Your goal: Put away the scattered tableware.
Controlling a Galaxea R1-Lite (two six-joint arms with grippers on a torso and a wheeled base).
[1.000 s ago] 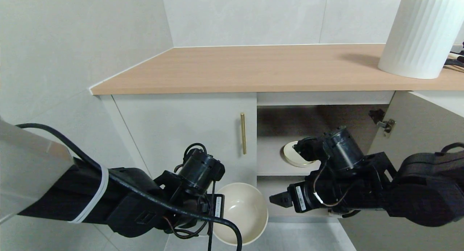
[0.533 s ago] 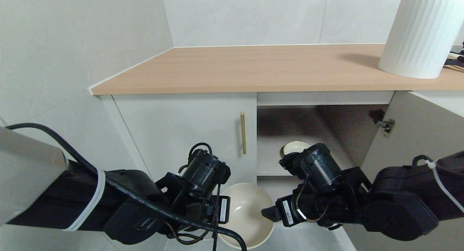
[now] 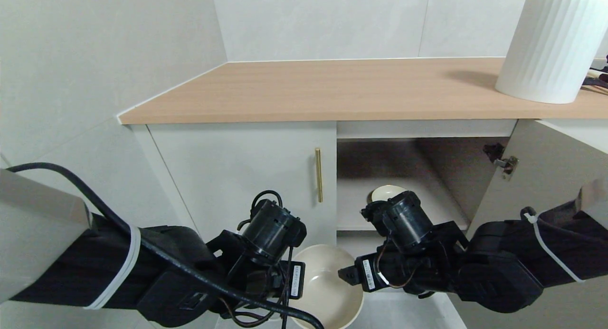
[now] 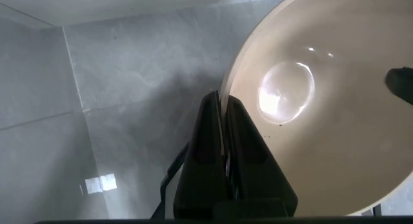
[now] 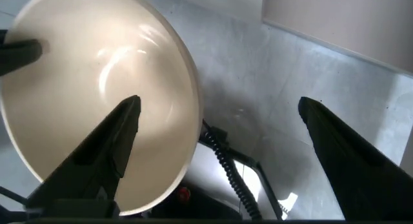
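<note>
A cream bowl (image 3: 327, 286) hangs low in front of the cabinet, with my left gripper (image 3: 298, 282) shut on its rim. In the left wrist view the two fingers (image 4: 210, 121) pinch the rim of the bowl (image 4: 310, 108). My right gripper (image 3: 349, 274) is at the bowl's opposite side and open. In the right wrist view the gripper (image 5: 218, 104) straddles the rim of the bowl (image 5: 97, 88), one finger over the inside and one outside. A small cream dish (image 3: 387, 192) rests on the shelf inside the open cabinet.
The cabinet's left door (image 3: 247, 172) is closed, with a brass handle (image 3: 318, 174). Its right door (image 3: 546, 177) stands open. The wooden countertop (image 3: 332, 89) carries a white ribbed container (image 3: 551, 46) at the far right. Grey floor tiles (image 4: 116, 88) lie below.
My right arm has moved down and left to the bowl, leaving the small dish on the shelf. The left gripper carried the bowl slightly right.
</note>
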